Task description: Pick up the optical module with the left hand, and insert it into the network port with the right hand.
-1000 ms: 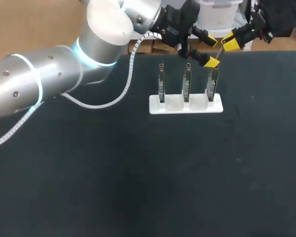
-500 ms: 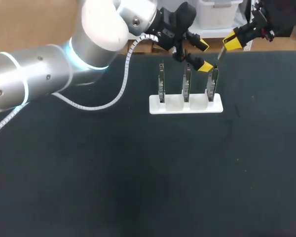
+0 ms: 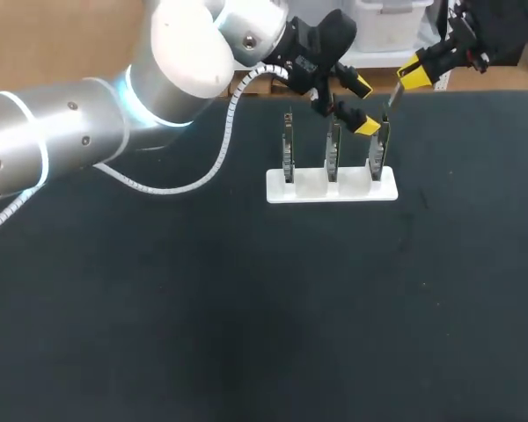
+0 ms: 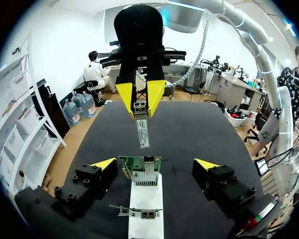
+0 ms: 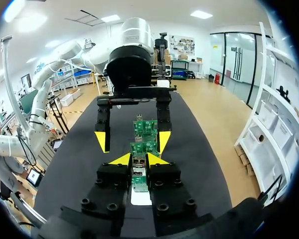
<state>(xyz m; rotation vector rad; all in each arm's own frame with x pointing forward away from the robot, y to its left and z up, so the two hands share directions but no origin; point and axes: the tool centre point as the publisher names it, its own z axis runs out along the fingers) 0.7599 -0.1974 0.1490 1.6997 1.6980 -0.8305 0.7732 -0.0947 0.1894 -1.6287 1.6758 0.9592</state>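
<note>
Right end effector is pinching the optical module by its upper end between closed-in yellow tips. The module is hanging just above the rightmost network card, near the bench's far edge. Left end effector is hovering spread, one finger to each side of that card. Three cards are standing upright in a white holder.

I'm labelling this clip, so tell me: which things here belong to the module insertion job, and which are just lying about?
Job: optical module, right gripper shut on it, open left gripper, end network card beneath it, white stand.
Just there, likely: middle card, other end card, black table.
</note>
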